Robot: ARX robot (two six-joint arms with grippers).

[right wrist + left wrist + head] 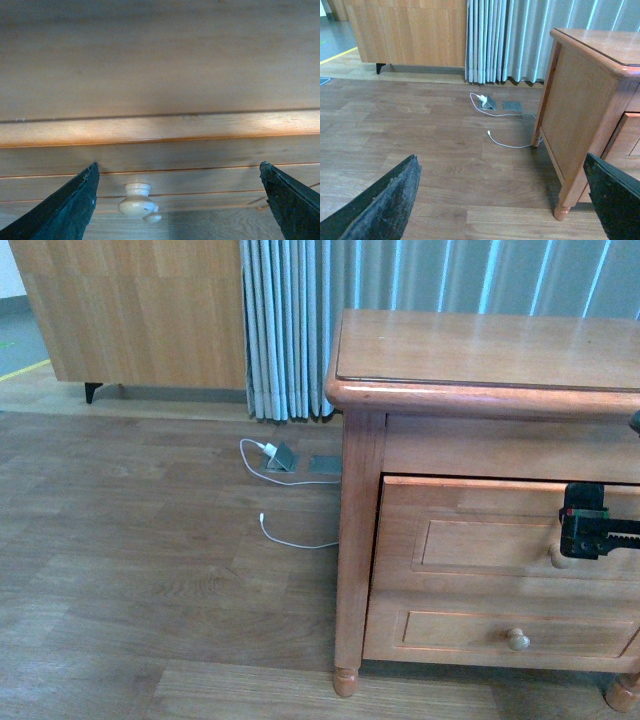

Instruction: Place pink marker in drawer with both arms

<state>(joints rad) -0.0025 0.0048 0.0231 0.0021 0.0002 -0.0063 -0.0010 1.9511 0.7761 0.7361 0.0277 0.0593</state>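
The drawer (480, 540) is the upper one of a honey-coloured nightstand (480, 350). My right gripper (575, 525) hovers open just in front of the drawer's cream knob (558, 558) and partly covers it. In the right wrist view the knob (136, 200) sits between the two black fingers (65, 210), off-centre and touching neither, and the right gripper (177, 200) holds nothing. My left gripper (500, 200) is open and empty above the floor beside the nightstand's side panel (575, 115). It does not show in the front view. The pink marker is out of view. I cannot tell whether the drawer is pulled out a little.
The lower drawer has its own knob (517, 639). A white charger and cable (275, 455) and a grey floor plate (325, 465) lie on the wood floor by the curtain (290, 330). A wooden cabinet (140, 310) stands at the back left. The nightstand's front leg (562, 210) is close to my left gripper.
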